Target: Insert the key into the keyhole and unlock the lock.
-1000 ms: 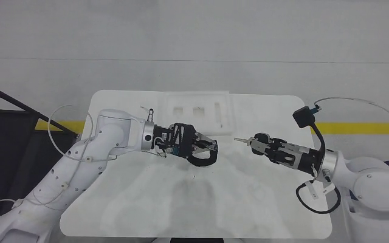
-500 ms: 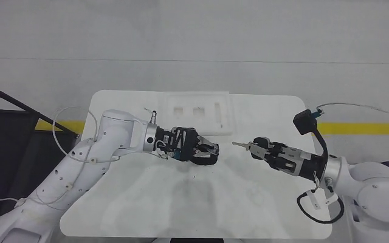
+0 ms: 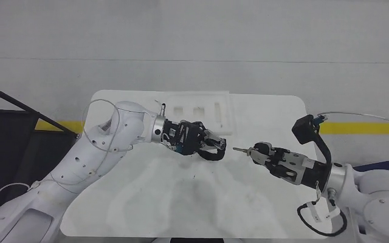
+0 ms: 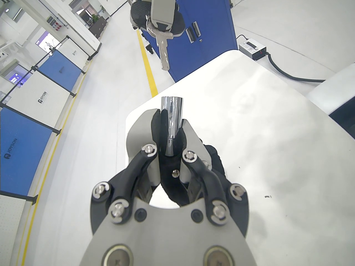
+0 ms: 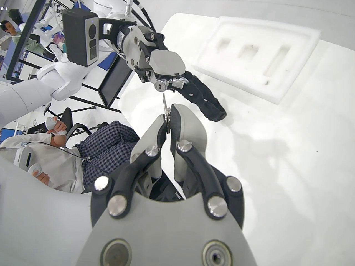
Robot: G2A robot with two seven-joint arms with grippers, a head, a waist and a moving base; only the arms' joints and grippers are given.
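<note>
The right gripper (image 5: 166, 124) is pinched on the key (image 5: 165, 106) over the middle of the table (image 3: 255, 206), with the blade pointing at the lock (image 5: 177, 83). The lock sits just beyond, clamped in the left gripper (image 4: 169, 128), its black loop hanging free. The key's tip and the keyhole (image 5: 160, 85) are near and roughly in line but apart — nothing is inserted yet, so the push and the turn remain. A foam tray (image 3: 197, 112) lies at the far edge.
</note>
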